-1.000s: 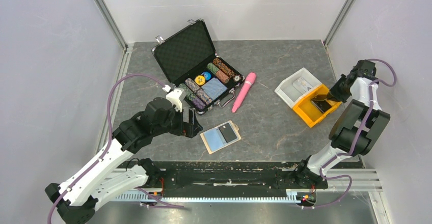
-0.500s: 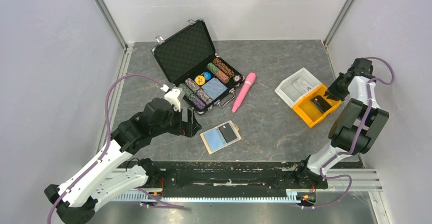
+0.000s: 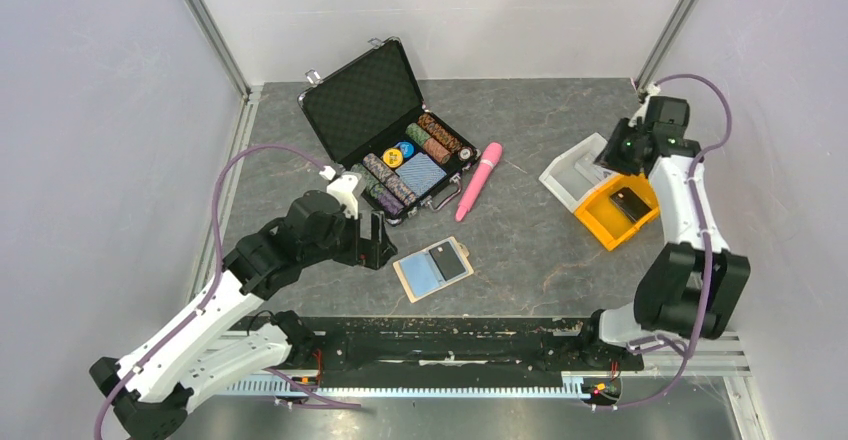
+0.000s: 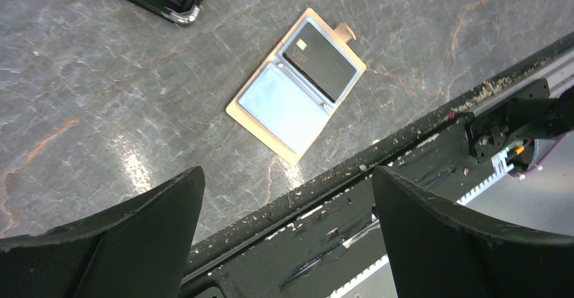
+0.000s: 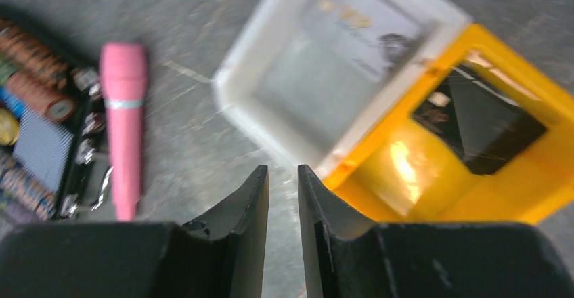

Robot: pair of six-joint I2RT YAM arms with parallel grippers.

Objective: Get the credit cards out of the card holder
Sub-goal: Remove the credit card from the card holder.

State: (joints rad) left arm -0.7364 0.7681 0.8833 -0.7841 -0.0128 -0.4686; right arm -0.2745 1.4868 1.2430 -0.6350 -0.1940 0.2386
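The tan card holder [image 3: 432,268] lies open on the grey table near the front edge, also in the left wrist view [image 4: 296,84]. It holds a light blue card [image 4: 283,107] and a dark card [image 4: 319,61]. My left gripper [image 3: 375,242] is open and empty, just left of the holder, with the jaws wide apart [image 4: 285,176]. My right gripper [image 3: 612,152] hovers over the white bin [image 3: 583,170], with the jaws a narrow gap apart and nothing between them [image 5: 282,169]. Another dark card [image 5: 479,117] lies in the yellow bin [image 3: 612,222]. A silvery card [image 5: 352,24] lies in the white bin.
An open black chip case [image 3: 365,100] with poker chips stands at the back centre. A pink tube [image 3: 479,181] lies beside it, also in the right wrist view [image 5: 124,122]. The black front rail [image 4: 379,203] runs just below the holder. Grey walls close in both sides.
My right arm has lifted away from the yellow bin and swung back and left over the white bin, leaving the dark card in the yellow bin. The left arm has barely moved.
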